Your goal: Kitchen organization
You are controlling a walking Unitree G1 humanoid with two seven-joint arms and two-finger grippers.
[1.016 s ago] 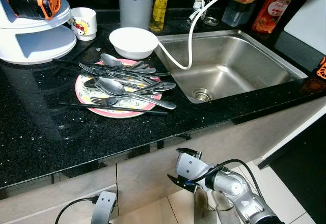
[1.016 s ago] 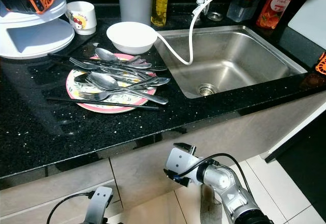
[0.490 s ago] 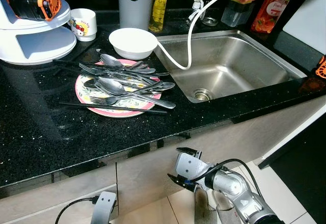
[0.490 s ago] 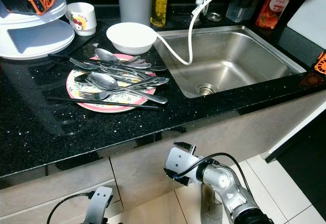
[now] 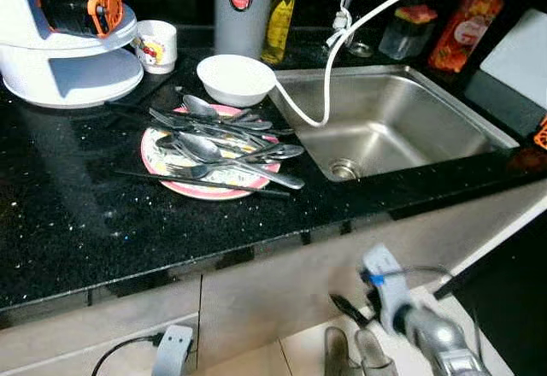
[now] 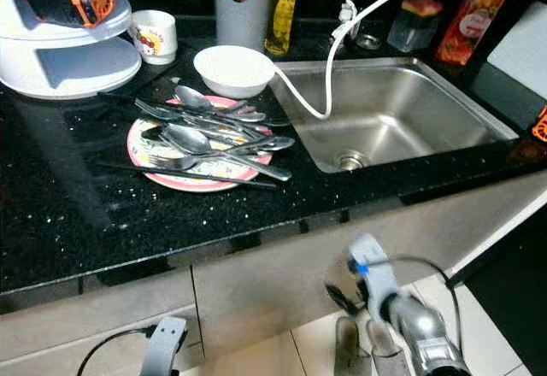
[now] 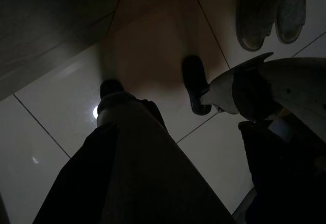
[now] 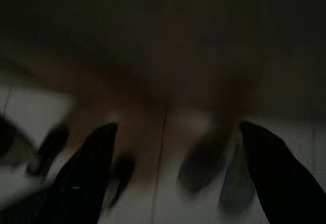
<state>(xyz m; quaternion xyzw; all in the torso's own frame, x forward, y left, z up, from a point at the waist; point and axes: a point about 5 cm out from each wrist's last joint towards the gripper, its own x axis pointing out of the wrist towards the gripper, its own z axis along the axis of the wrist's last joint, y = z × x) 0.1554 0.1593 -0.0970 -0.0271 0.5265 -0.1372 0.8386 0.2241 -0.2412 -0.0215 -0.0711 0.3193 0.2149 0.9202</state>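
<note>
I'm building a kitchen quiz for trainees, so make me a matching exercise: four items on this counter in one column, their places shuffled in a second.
Items:
1. white bowl
2. cutlery pile
3. white hose
4. cartoon mug

Places:
A. on the pink-rimmed plate
B. drooping into the sink
C. beside the white tiered stand
D. between plate and grey canister

Pairs: 1-D, 2-A, 3-B, 4-C
</note>
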